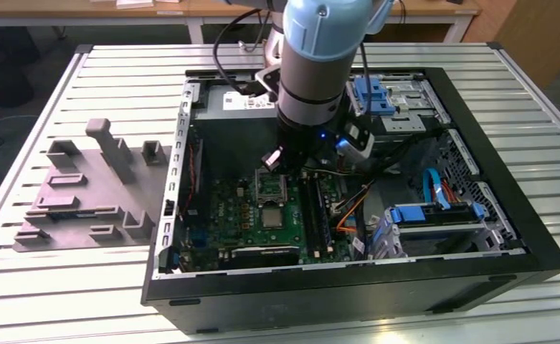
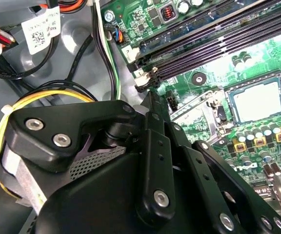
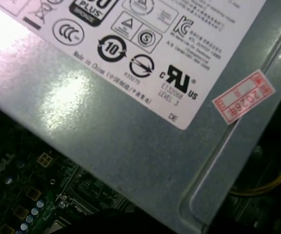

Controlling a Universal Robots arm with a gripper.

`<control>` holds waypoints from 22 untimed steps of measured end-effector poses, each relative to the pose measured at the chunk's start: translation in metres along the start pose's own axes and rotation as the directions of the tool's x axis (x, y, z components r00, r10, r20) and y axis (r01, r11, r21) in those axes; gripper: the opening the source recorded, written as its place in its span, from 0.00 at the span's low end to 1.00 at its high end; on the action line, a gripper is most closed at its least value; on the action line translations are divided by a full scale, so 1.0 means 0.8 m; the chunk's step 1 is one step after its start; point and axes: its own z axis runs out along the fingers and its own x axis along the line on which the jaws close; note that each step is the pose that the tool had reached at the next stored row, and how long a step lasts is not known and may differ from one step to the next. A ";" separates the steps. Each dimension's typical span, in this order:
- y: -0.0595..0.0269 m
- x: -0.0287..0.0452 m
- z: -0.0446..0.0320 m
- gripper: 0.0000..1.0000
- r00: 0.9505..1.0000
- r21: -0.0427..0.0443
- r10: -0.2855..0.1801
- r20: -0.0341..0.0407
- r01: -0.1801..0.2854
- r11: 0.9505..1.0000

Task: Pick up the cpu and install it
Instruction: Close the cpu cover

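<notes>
A small silvery-grey square that looks like the cpu (image 2: 256, 100) lies flat inside the socket on the green motherboard (image 2: 277, 58). In the exterior view the cpu (image 1: 273, 217) sits just in front of the raised metal socket frame (image 1: 270, 188). That frame (image 2: 201, 105) stands open beside the chip in the second wrist view. My gripper (image 1: 285, 163) hangs low inside the open computer case, over the board just behind the socket frame. Its black linkage (image 2: 145, 185) covers the near part of the second wrist view. Nothing shows held in it.
The grey power supply box (image 3: 130, 126) with a white label lies close by at the case's back. Dark memory slots (image 2: 218, 39) run beside the socket. Yellow and black cables (image 2: 43, 97) loop near the gripper. A blue drive cage (image 1: 433, 215) fills the exterior view's right; a grey fixture (image 1: 88, 193) lies outside the case.
</notes>
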 end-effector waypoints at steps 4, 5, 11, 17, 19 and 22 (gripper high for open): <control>0.001 -0.0003 -0.0049 0.11 1.000 0.006 0.000 -0.004 0.000 1.000; 0.001 -0.0004 -0.0061 0.11 1.000 0.008 0.000 -0.005 0.000 1.000; 0.002 -0.0007 -0.0131 0.11 1.000 0.032 -0.001 -0.021 0.002 0.999; 0.003 -0.0012 -0.0211 0.11 1.000 0.045 -0.002 -0.030 0.003 0.999; 0.003 -0.0013 -0.0225 0.11 0.999 0.049 -0.005 -0.033 0.006 0.999; 0.003 -0.0014 -0.0252 0.11 0.999 0.052 -0.012 -0.036 0.014 0.999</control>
